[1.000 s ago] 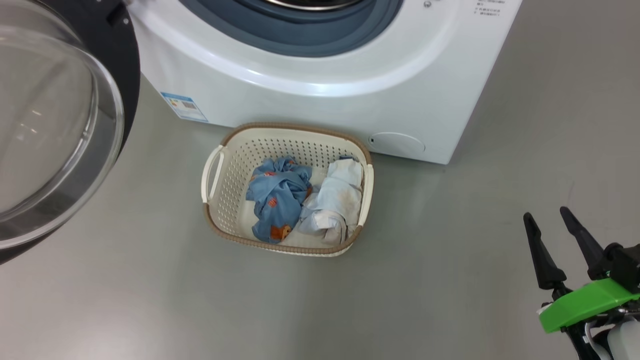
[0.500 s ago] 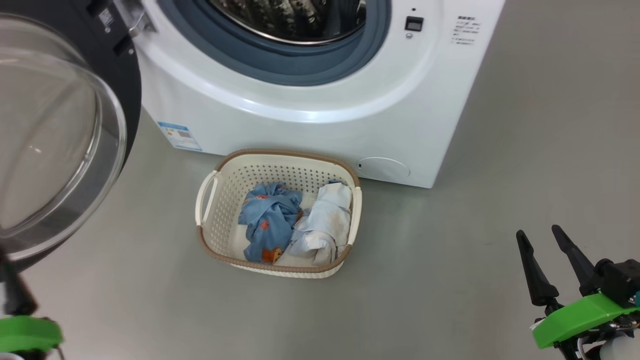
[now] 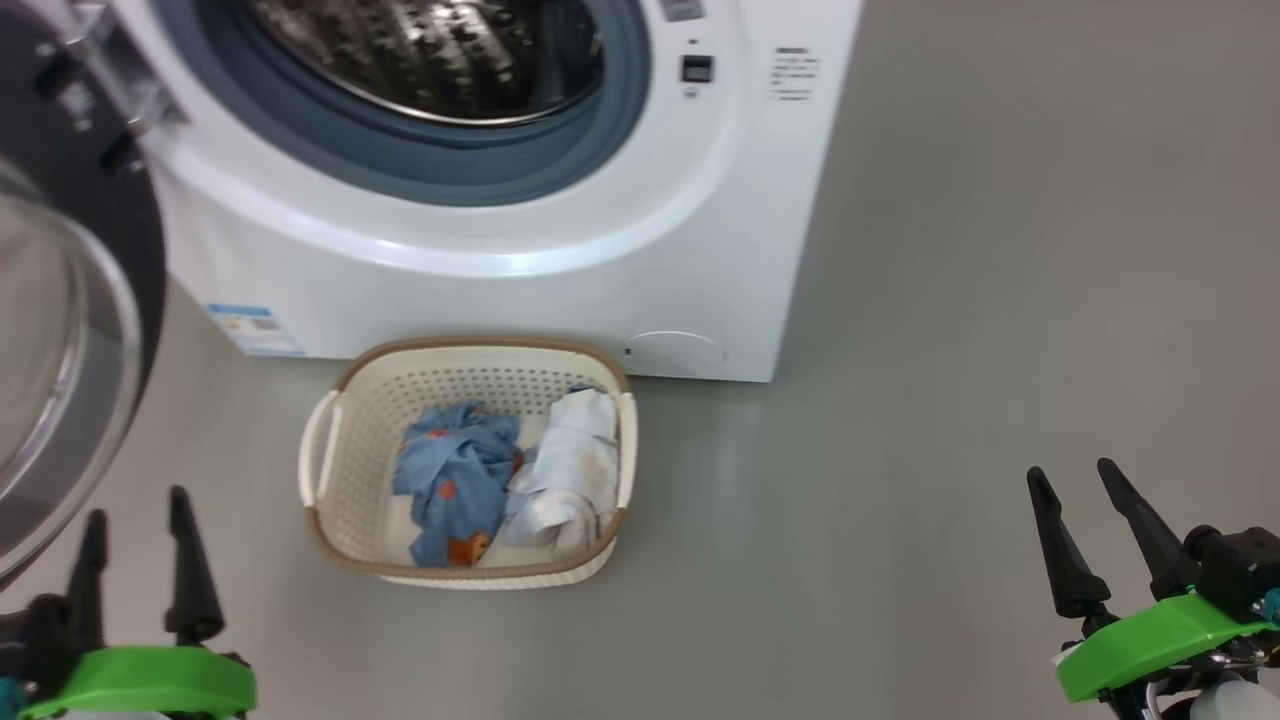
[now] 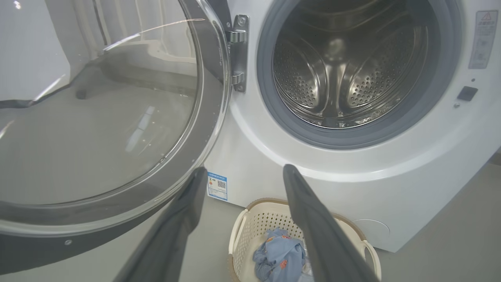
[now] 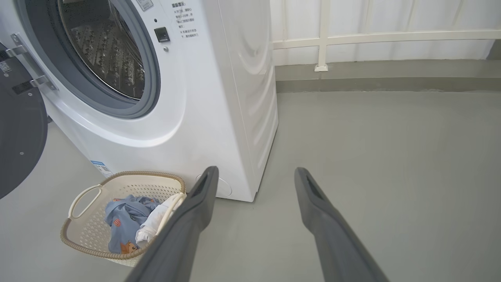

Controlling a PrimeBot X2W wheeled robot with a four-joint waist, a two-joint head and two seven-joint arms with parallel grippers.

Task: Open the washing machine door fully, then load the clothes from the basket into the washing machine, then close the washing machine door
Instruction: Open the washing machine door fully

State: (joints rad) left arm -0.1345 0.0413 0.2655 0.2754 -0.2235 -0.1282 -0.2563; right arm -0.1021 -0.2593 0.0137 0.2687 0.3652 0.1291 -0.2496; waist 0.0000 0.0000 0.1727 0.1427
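Standing w/ drum exposed was big white front-loading washing machine (image 3: 500, 290); its round black-rimmed glass door (image 4: 98, 117) hung open at left. Small cream perforated plastic basket (image 3: 470, 346) sat just in front, holding light blue printed garment (image 3: 455, 475) & pale white garment (image 3: 570, 470). Left gripper (image 3: 137, 505) & right gripper (image 3: 1070, 468) had fingers spread, empty.

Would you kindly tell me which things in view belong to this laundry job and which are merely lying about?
Part of the job:
big white front-loading washing machine
round black-rimmed glass door, standing open
cream perforated plastic basket
light blue garment with orange prints
pale white garment

Just there:
white railing by the wall
grey floor
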